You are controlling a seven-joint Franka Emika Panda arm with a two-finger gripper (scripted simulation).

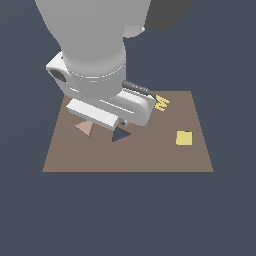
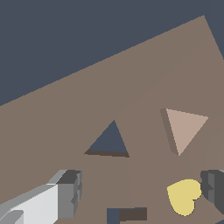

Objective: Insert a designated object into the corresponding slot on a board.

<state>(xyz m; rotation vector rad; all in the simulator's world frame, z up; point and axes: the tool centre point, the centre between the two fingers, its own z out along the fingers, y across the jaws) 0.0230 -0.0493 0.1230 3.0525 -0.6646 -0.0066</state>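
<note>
The pinkish-tan triangle piece (image 2: 183, 129) lies flat on the brown board (image 2: 57, 131), a short way beside the dark navy triangle slot (image 2: 109, 141). In the exterior view the triangle piece (image 1: 85, 128) shows toward that view's left of the slot (image 1: 121, 135), both partly under the arm's white hand (image 1: 110, 107). My gripper (image 2: 142, 190) hovers above the board, open, with its grey fingertips (image 2: 70, 192) wide apart and nothing held. It is not over the triangle piece; a yellow heart (image 2: 183, 197) lies on the board below, near one fingertip.
A yellow M (image 1: 161, 103) and a yellow square (image 1: 184, 138) sit on the board (image 1: 150, 160) toward the exterior view's right. A dark cutout (image 2: 127, 214) shows beside the heart. Around the board is plain dark blue floor (image 1: 30, 210).
</note>
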